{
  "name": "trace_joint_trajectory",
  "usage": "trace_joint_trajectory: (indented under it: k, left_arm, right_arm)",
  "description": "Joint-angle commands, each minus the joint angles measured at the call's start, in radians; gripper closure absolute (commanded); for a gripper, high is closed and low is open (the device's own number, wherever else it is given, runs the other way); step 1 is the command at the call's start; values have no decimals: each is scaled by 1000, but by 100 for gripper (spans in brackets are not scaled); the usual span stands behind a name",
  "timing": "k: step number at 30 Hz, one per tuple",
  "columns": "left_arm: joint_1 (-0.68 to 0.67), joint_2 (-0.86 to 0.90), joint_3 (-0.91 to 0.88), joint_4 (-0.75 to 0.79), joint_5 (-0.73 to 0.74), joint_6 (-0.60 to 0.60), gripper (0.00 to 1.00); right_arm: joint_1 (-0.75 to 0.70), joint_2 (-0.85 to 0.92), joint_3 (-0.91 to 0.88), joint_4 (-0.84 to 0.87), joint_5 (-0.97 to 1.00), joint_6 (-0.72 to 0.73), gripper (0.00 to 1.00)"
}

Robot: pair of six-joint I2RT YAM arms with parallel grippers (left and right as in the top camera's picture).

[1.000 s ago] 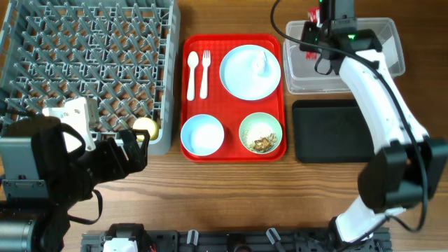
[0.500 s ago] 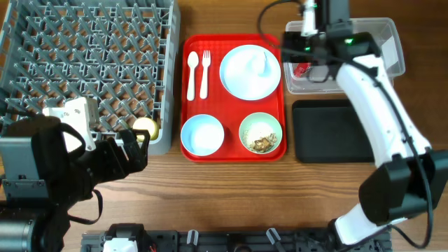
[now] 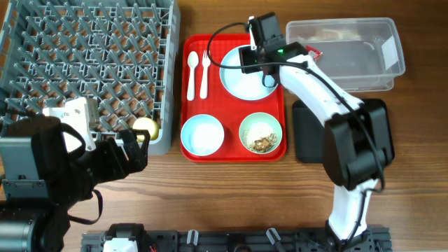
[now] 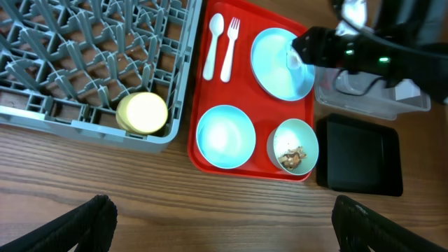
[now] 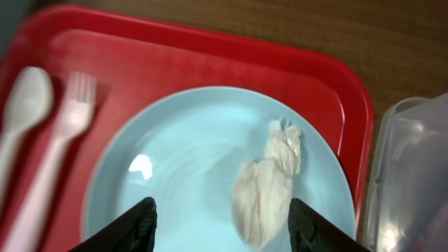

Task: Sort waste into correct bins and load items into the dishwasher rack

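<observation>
Overhead, the right gripper (image 3: 252,61) hangs over the plate (image 3: 238,80) and the red wrapper (image 3: 313,51) lies in the clear tub (image 3: 378,66), so I'd say waste sorting is half done. Left wrist: the left gripper (image 4: 224,224) is spread wide and empty, with the yellow cup (image 4: 142,113) in the rack (image 4: 70,63) corner. Right wrist: its fingers sit apart either side of the scrap (image 5: 264,185) on the plate, not touching it. Next it needs to drop down and pinch.

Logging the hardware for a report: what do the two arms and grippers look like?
Right arm: white curved links, black joints, a looping black cable, a green light near the wrist. Left arm: bulky, black, with a white block. Right gripper and left gripper have black fingers.
</observation>
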Motion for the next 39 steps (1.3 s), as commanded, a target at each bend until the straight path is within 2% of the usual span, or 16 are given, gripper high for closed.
trace_joint_trajectory:
  k: [1, 5, 9, 13, 14, 15, 16, 17, 24, 29, 31, 35, 36, 38, 39]
  left_arm:
    - [-5, 1, 9, 0, 14, -5, 0]
    - [-5, 1, 9, 0, 15, -5, 0]
    - [-5, 1, 9, 0, 15, -5, 0]
    - [-5, 1, 9, 0, 14, -5, 0]
    - [-5, 1, 9, 0, 14, -5, 0]
    - [-5, 1, 9, 0, 15, -5, 0]
    - [-5, 1, 9, 0, 15, -5, 0]
    - [-5, 1, 9, 0, 14, -5, 0]
    - [-5, 1, 9, 0, 15, -5, 0]
    - [-5, 1, 9, 0, 14, -5, 0]
    - [-5, 1, 9, 0, 15, -5, 0]
    - [-5, 1, 9, 0, 15, -5, 0]
    - [-5, 1, 9, 0, 15, -5, 0]
    - [-5, 1, 9, 0, 15, -5, 0]
    - [-5, 1, 9, 0, 14, -5, 0]
  right_arm:
    - [-8, 72, 15, 51, 79, -2, 39]
    - [-10, 120, 15, 100, 87, -2, 40]
    - [-10, 132, 15, 52, 82, 27, 62]
    - [-8, 132, 15, -35, 83, 42, 65]
    - [-8, 132, 15, -51, 82, 51, 70]
    - [-8, 130, 16, -66, 75, 55, 83]
    - [-8, 115, 16, -82, 57, 53, 92]
    - [-8, 98, 18, -98, 30, 48, 96]
    - [-11, -164, 24, -167, -87, 48, 96]
    - [-56, -341, 24, -150, 63, 50, 93]
    - [-93, -356, 24, -151, 130, 47, 94]
    - [-165, -306, 10, -183, 135, 47, 96]
    - [-182, -282, 8, -193, 135, 48, 92]
    - [-217, -236, 8, -221, 102, 49, 46]
    - [-225, -235, 8, -236, 83, 52, 33]
